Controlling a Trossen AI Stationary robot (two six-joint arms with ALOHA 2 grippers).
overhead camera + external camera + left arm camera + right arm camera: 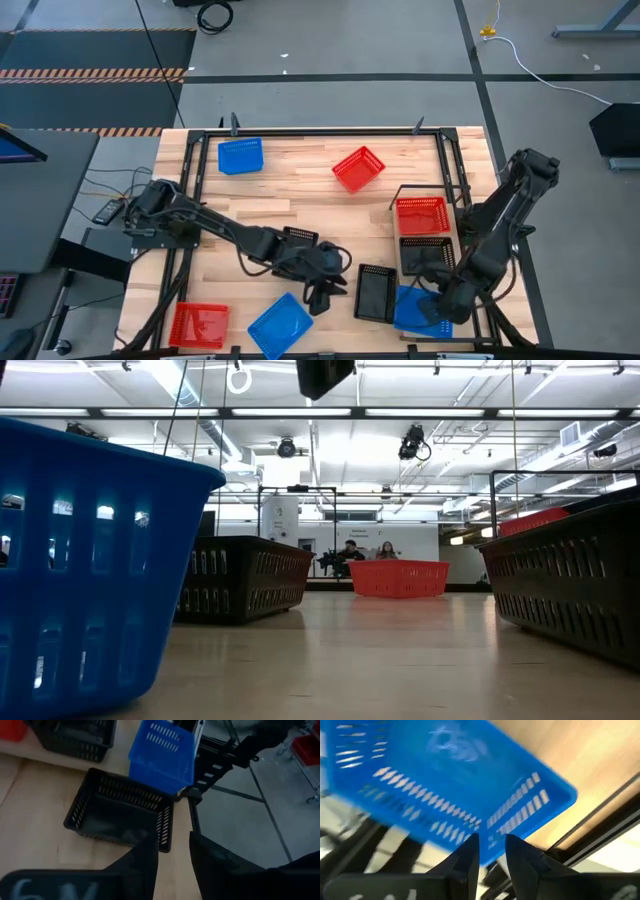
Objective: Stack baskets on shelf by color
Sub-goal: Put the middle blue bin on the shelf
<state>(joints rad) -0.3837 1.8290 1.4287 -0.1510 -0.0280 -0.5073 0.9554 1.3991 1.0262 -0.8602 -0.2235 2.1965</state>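
While tilted, blue basket point(455, 785) sits between right claw point(492, 851) fingers.

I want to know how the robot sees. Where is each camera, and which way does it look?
High view: above the table, looking straight down; shows both arms, left gripper and right gripper.
Low view: at tabletop height, looking level across into the room; only an arm part at the top shows.
Left wrist view: on the left arm, looking past its two fingers at a black basket.
Right wrist view: on the right arm, fingers at a tilted blue basket.
Shared: both wrist views show that blue basket.
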